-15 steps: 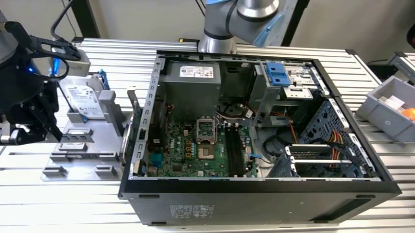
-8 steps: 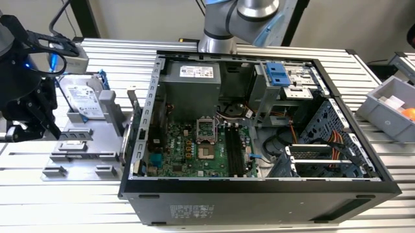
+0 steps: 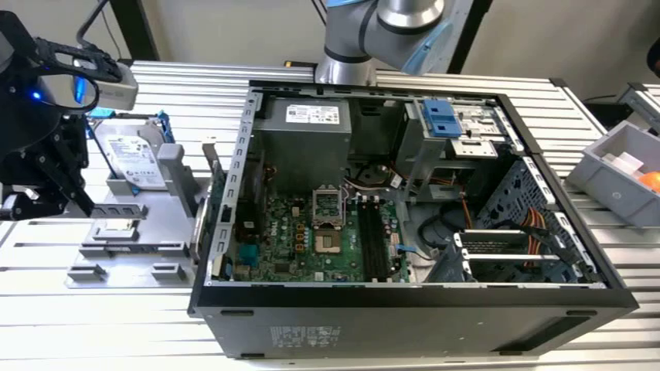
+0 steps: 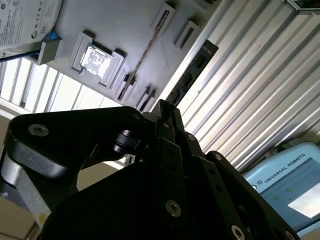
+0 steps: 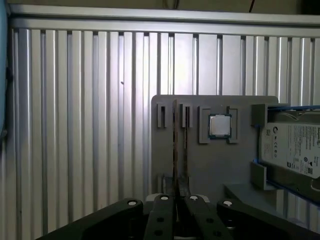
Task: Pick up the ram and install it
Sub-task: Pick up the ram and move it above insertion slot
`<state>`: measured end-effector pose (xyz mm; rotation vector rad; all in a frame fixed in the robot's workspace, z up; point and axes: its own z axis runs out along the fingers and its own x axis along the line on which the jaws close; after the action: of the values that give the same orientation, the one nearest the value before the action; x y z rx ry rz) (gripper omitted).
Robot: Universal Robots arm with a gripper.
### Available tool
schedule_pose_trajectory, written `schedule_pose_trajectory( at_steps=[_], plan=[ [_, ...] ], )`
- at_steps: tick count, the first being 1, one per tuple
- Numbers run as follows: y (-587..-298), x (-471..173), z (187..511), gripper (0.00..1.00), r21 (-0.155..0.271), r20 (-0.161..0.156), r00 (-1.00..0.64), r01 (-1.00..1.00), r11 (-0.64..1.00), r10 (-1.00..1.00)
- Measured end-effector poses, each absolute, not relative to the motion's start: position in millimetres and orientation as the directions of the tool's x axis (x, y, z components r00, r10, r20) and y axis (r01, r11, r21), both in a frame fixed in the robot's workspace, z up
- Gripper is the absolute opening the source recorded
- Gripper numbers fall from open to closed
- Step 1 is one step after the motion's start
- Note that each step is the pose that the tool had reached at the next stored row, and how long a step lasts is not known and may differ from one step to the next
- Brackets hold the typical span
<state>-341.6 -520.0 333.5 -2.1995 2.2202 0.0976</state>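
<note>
The ram [image 5: 175,145] is a thin dark stick standing on edge in slots of a grey holder plate [image 5: 235,165], next to a small square silver chip [image 5: 219,125]. In the exterior view the ram [image 3: 134,246] lies along the near side of that plate [image 3: 154,209], left of the open computer case [image 3: 413,294]. My gripper [image 5: 178,197] hovers over one end of the ram, in line with it. Its black fingers [image 4: 161,125] stand close together with another ram stick between them. In the exterior view the gripper [image 3: 62,202] hangs at the plate's left end.
A silver hard drive [image 3: 134,158] in a blue-handled frame sits at the plate's far end. Inside the case, the motherboard [image 3: 309,247] lies flat with dark memory slots [image 3: 373,243] right of the processor socket. A grey bin [image 3: 624,174] stands at the exterior view's right. The table is ribbed aluminium.
</note>
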Motion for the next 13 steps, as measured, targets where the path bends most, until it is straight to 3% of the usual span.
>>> schedule_pose_trajectory(
  at_steps=[13],
  plan=[
    [-520.0,-341.6,345.4,0.00,0.034,-0.055,-0.011,-0.999,0.009,-0.998]
  ],
)
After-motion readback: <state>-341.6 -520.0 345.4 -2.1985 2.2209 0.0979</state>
